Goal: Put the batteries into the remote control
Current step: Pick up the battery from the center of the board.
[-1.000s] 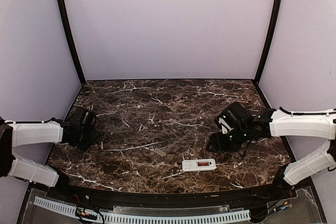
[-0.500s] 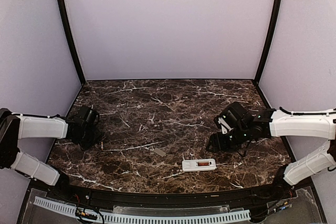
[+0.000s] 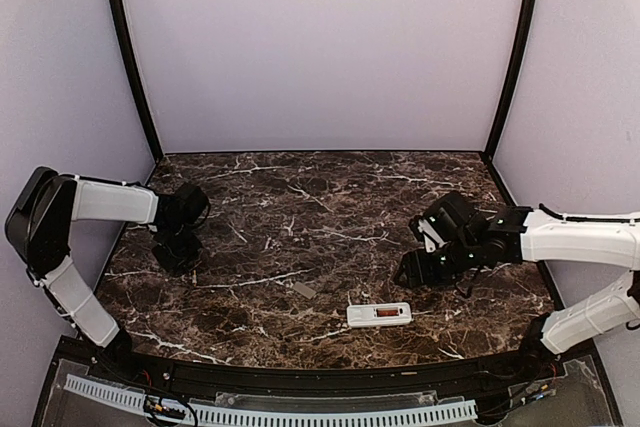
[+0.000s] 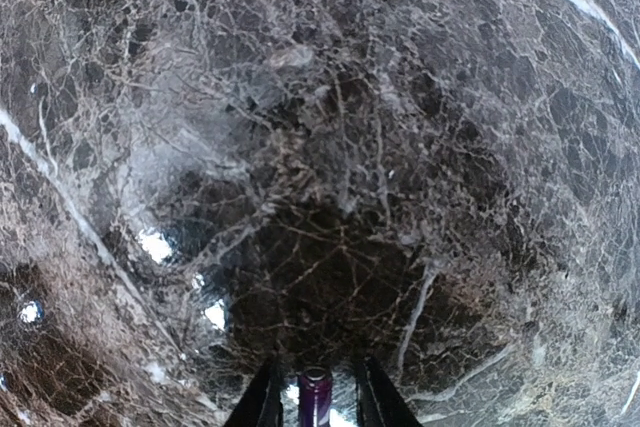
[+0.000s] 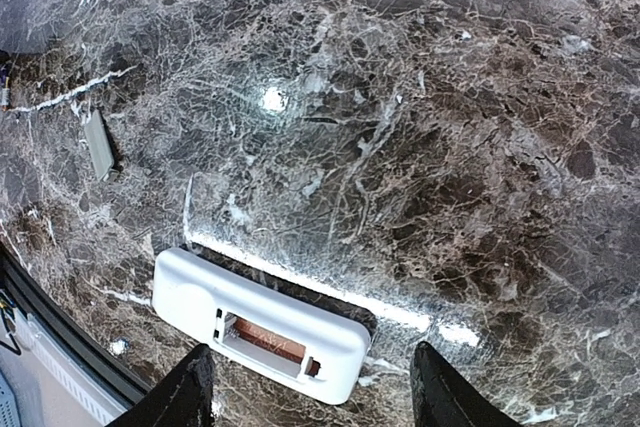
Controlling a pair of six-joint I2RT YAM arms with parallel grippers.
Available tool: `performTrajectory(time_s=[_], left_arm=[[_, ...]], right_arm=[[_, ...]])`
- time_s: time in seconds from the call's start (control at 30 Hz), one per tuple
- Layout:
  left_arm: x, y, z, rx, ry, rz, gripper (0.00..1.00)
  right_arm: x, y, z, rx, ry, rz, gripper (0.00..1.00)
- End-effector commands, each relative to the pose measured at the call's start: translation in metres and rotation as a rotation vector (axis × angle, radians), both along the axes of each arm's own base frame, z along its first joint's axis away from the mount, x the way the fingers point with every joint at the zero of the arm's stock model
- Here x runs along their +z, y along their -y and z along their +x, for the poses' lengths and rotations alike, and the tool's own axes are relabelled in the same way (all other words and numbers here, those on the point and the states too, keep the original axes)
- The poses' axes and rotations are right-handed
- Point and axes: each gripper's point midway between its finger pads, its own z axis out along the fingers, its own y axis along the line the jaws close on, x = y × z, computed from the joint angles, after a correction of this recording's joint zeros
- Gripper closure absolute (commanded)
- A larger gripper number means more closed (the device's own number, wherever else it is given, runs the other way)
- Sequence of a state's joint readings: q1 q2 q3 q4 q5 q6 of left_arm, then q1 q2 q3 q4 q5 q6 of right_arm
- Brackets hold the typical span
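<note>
The white remote control [image 3: 379,315] lies back up near the table's front edge, its compartment open with one reddish-orange battery [image 5: 265,339] inside. In the right wrist view the remote [image 5: 200,292] sits just ahead of my right gripper [image 5: 312,392], which is open wide above it. From the top, the right gripper [image 3: 415,272] hovers just behind and right of the remote. My left gripper [image 3: 180,252] points down at the table's left side. Its fingers [image 4: 268,397] stand close around a second battery [image 4: 315,402], seen end-on and dark purplish-red.
A small flat grey rectangular piece [image 3: 304,290] lies on the dark marble table [image 3: 320,207] left of and behind the remote. It also shows in the right wrist view [image 5: 98,142]. Walls close the back and sides. A black rim runs along the front.
My left arm has raised its elbow, and its gripper has shifted slightly right and back, now pointing down at a slight tilt. The right arm and the remote have hardly moved.
</note>
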State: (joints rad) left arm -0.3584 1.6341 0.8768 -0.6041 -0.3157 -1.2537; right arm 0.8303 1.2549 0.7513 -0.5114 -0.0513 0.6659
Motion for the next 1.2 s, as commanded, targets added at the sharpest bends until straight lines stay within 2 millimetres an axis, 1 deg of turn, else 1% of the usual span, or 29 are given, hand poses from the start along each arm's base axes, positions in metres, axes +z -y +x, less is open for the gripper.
performTrajectory(time_s=[0.0,0.1,0.27,0.43,0.6,0.7,0.83,0.97,1.1,1.13,1.17], left_arm=[[-0.008,-0.009,-0.037,0.019,-0.112,0.016,0.75],[-0.01,-0.005,-0.042,0.026,-0.126,-0.01,0.74],[-0.01,-0.003,-0.042,0.033,-0.116,-0.029,0.73],[-0.011,-0.001,-0.042,0.032,-0.115,-0.038,0.77],[-0.017,0.007,-0.044,0.038,-0.101,-0.096,0.87],[-0.014,0.005,-0.043,0.055,-0.074,-0.095,0.89],[-0.002,-0.001,-0.038,0.058,-0.006,-0.078,0.93],[0.016,-0.007,-0.029,0.034,0.087,-0.056,0.97],[0.05,-0.012,-0.016,-0.045,0.2,0.003,0.98],[0.062,-0.009,-0.011,-0.094,0.235,0.017,0.98],[0.07,-0.009,-0.006,-0.118,0.265,0.038,0.98]], right_arm=[[0.006,0.009,0.002,-0.013,0.044,-0.011,0.36],[0.009,0.012,0.001,-0.013,0.057,-0.012,0.36],[0.014,0.015,0.007,-0.015,0.089,-0.027,0.36],[0.013,0.015,0.007,-0.009,0.091,-0.034,0.36],[0.016,0.014,0.009,-0.008,0.099,-0.034,0.36],[0.019,0.013,0.009,-0.006,0.105,-0.032,0.36],[0.021,0.012,0.01,-0.002,0.113,-0.028,0.36],[0.023,0.011,0.012,0.003,0.12,-0.022,0.36],[0.026,0.008,0.012,0.013,0.123,-0.012,0.36],[0.026,0.007,0.013,0.016,0.124,-0.008,0.36],[0.027,0.006,0.013,0.019,0.126,-0.004,0.36]])
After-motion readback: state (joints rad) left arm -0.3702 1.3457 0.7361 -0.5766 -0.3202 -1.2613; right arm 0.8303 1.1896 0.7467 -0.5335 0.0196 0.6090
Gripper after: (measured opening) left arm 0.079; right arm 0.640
